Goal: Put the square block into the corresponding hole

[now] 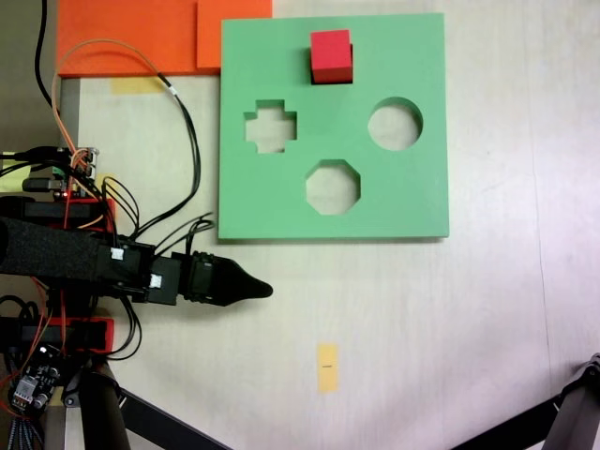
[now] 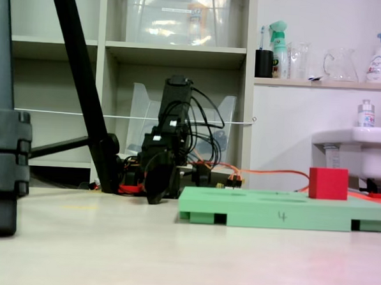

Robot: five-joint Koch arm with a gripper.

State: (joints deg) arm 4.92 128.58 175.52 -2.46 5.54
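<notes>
Square block point(image 1: 330, 56), bright red, sits at top centre of a fixed view looking down, on the upper part of the green foam board point(image 1: 394, 202). It seems to stand in or over the corresponding hole point(image 1: 351, 64), where a thin dark edge shows at the block's right and bottom; how deep it sits I cannot tell. Cross cutout point(image 1: 270, 126) at board's left, round cutout point(image 1: 395, 124) at right, octagonal cutout point(image 1: 333, 187) lower centre. Orange foam slabs point(image 1: 141, 33) fill upper left, touching the board's top-left edge. Gripper point(image 1: 255, 289) at lower left, pointing right, below the board and apart from it; jaws look pressed together to one dark tip, holding nothing. Yellow tape mark point(image 1: 326, 366) lower centre.

In a fixed view at table level, block point(image 2: 328, 183) rises above the board's point(image 2: 282, 214) top at right of frame. Gripper point(image 2: 154, 193) centre-left, tip down near the table, left of the board; jaw gap cannot be told here. Tripod leg point(image 2: 79, 73) crosses upper left.
</notes>
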